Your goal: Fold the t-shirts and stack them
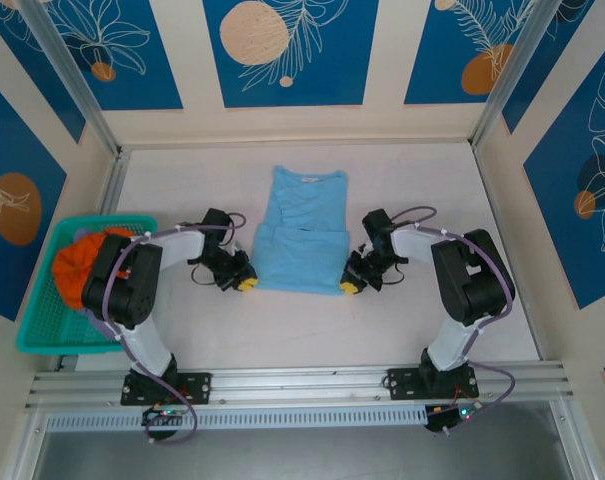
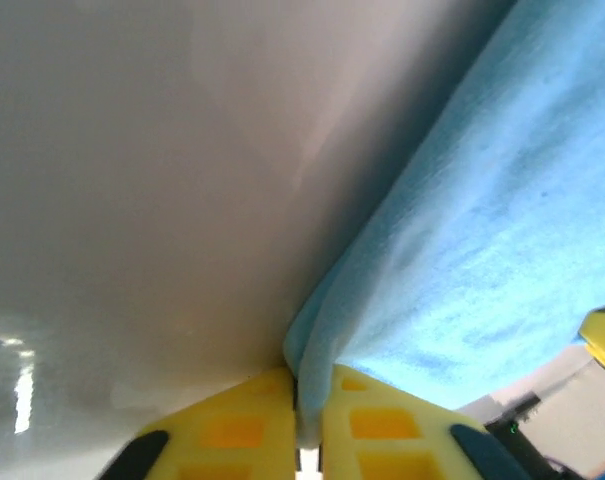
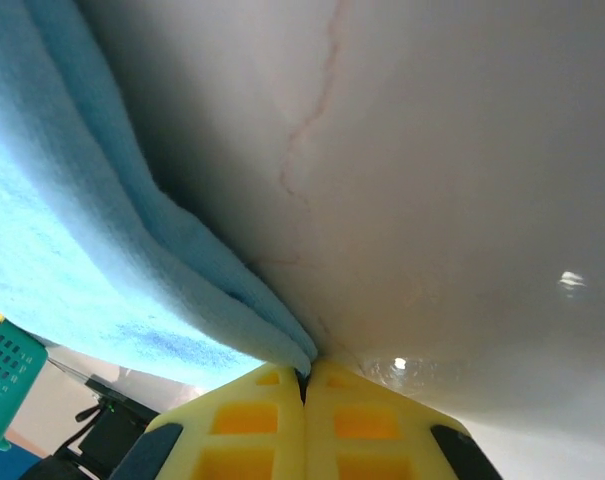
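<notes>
Top external.
Item 1: teal basket (image 1: 37, 335), left of the sky-blue t-shirt (image 1: 302, 235), holding bunched orange cloth (image 1: 74, 268).
Item 2: left tool (image 1: 244, 283), at the t-shirt's near left corner. Left wrist view shows its yellow fingers (image 2: 232, 430) clenched on a pinch of the blue edge.
Item 3: right tool (image 1: 350, 287), at the t-shirt's near right corner. Right wrist view shows it clenched on the folded corner.
Item 4: t-shirt, partly folded, flat on the white counter (image 1: 422, 190), collar at the far end.

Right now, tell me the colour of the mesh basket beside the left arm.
Teal; the plastic mesh basket shows best in the top external view.
</notes>
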`<state>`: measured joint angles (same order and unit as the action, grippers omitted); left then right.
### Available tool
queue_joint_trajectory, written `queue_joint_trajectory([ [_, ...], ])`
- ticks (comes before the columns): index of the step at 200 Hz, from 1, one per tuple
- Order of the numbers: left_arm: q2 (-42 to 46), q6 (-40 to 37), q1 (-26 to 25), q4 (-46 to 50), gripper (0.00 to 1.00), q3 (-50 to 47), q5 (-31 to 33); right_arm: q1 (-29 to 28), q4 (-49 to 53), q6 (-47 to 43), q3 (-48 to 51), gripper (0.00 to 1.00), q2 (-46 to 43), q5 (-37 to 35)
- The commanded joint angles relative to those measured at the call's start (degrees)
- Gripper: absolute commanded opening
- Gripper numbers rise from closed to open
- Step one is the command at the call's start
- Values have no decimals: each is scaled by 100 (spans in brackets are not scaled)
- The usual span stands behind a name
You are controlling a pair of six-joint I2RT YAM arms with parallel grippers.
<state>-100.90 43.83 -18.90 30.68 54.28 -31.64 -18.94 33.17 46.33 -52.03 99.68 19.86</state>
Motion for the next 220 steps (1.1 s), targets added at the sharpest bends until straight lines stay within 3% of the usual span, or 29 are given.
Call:
queue_joint_trajectory([
  [1,128,-343,-104,427,1,247,1040,56,266,-187,-157,0,91,-166],
  [39,642,-647,-547,892,0,184,2056,20,533,-499,-45,0,19,-105],
  [85,1503,-161,-954,1132,0,-679,1570,-200,1259,-915,166,0,-431,-62],
  [136,2942,512,-1172,1721,0,-1248,650,-453,1645,-704,773,0,-1762,425],
  [176,3309,850,-1148,2025,0,-524,625,-265,1897,-495,301,0,-2477,634],
  [220,2206,832,-914,1776,0,1148,746,417,1934,-166,-1073,0,-1914,1068],
])
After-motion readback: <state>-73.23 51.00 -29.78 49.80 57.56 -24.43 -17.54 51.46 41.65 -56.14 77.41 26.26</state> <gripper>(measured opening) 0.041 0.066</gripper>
